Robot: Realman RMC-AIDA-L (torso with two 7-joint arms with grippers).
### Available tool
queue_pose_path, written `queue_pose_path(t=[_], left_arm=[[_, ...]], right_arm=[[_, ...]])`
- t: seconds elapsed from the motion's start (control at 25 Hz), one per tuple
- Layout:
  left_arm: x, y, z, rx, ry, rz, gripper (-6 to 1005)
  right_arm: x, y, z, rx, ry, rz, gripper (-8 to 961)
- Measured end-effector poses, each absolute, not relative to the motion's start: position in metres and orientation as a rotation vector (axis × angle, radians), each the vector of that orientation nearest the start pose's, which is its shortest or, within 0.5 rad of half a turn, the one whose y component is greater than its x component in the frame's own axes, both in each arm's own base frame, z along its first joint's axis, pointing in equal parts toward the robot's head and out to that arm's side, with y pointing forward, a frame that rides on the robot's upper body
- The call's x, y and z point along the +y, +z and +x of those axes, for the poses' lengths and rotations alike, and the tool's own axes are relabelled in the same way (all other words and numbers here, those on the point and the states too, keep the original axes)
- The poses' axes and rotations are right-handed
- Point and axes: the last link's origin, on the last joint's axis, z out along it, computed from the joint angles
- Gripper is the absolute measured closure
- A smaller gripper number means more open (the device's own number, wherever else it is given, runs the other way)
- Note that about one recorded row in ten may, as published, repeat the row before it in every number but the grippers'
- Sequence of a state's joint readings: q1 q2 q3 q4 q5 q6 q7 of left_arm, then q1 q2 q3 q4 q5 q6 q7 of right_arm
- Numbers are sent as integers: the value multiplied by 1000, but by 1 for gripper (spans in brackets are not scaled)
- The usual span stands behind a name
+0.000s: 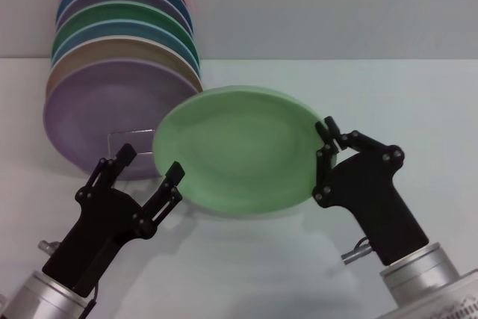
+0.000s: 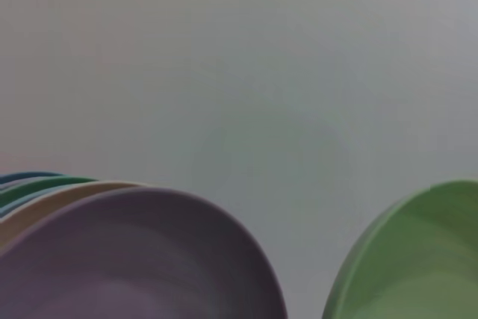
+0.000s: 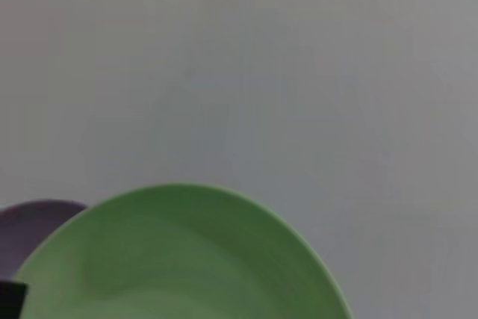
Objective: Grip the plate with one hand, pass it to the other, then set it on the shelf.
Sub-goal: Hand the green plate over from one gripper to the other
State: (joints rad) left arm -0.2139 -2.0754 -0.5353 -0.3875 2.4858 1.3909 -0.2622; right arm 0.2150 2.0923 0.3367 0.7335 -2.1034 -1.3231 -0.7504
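Note:
The light pastel-green plate (image 1: pixel 239 151) hangs tilted above the table, face toward me. My right gripper (image 1: pixel 323 147) is shut on its right rim. My left gripper (image 1: pixel 149 164) is open just beside the plate's lower left edge, with one fingertip (image 1: pixel 174 172) close to the rim; I cannot tell if it touches. The plate also shows in the left wrist view (image 2: pixel 418 259) and the right wrist view (image 3: pixel 179 259). The thin wire shelf (image 1: pixel 128 138) stands at the back left, just behind my left gripper, with a row of upright coloured plates.
The front plate in the rack is lilac (image 1: pixel 97 113); it also shows in the left wrist view (image 2: pixel 134 259). Behind it stand beige, blue, darker green (image 1: pixel 123 16) and red plates. The table is white, with a pale wall behind.

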Motion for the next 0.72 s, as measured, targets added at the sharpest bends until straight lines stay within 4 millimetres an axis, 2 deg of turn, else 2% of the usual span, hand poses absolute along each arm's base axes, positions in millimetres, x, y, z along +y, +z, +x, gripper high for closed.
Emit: queue_pose_path(t=[0.28, 0.52, 0.72], left_arm=[[238, -77, -277, -548, -1065, -1921, 159], [239, -75, -278, -547, -1060, -1910, 158], [242, -72, -280, -543, -1056, -1903, 198]], right_arm=[[222, -102, 200, -91, 599, -1712, 933], [218, -101, 196, -120, 579, -1694, 924], [217, -102, 195, -129, 574, -1695, 916]])
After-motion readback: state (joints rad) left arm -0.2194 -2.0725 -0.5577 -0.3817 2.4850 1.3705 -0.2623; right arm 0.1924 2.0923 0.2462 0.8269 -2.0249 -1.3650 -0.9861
